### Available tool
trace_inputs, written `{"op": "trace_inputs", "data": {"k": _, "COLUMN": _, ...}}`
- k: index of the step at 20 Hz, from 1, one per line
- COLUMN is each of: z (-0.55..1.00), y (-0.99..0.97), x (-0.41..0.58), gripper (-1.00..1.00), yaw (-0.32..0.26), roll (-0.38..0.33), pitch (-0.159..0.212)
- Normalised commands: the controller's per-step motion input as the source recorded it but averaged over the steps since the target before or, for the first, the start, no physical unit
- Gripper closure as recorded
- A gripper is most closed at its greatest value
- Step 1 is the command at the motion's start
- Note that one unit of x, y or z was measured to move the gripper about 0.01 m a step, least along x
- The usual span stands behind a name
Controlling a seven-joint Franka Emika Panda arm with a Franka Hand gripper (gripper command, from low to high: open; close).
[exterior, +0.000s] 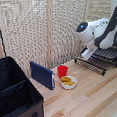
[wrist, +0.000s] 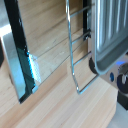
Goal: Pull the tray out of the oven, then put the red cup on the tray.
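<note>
Pale woven blinds hang behind a light wooden bench (exterior: pixel 92 94) where I am working. At the exterior view's right edge sits the oven (exterior: pixel 111 53), its door (exterior: pixel 90 65) folded down flat toward the bench, and the tray (exterior: pixel 105 55), a dark rack of thin bars, lies partly forward out of the opening above that door. My white arm bends down over it, and my hand (exterior: pixel 87 52) sits at the tray's front edge; I cannot tell whether my fingers are clenched on the wire or released. In the wrist view the tray's wire bars (wrist: pixel 75 55) stand just beside a grey ridged metal pan, with the glassy door edge (wrist: pixel 22 60) further off. Well apart from the oven, toward the middle of the bench, the red cup (exterior: pixel 62 70) stands upright, just behind a small white plate (exterior: pixel 68 82) holding yellow food. A blue box (exterior: pixel 42 75) stands beside them, and a large black open case (exterior: pixel 15 95) fills the exterior view's left.
</note>
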Motion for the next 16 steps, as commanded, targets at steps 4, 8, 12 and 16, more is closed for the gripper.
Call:
{"op": "trace_inputs", "data": {"k": 4, "z": 0.28, "y": 0.14, "x": 0.193, "gripper": -1.00, "yaw": -0.230, "roll": 0.186, "pitch": 0.000}}
{"op": "trace_inputs", "data": {"k": 8, "z": 0.22, "y": 0.16, "x": 0.241, "gripper": -1.00, "yaw": -0.211, "roll": 0.228, "pitch": 0.000}}
{"op": "trace_inputs", "data": {"k": 12, "z": 0.20, "y": 0.17, "x": 0.261, "gripper": -1.00, "yaw": -0.204, "roll": 0.236, "pitch": 0.000}}
{"op": "trace_inputs", "data": {"k": 16, "z": 0.21, "y": 0.17, "x": 0.256, "gripper": -1.00, "yaw": -0.205, "roll": 0.233, "pitch": 0.000}}
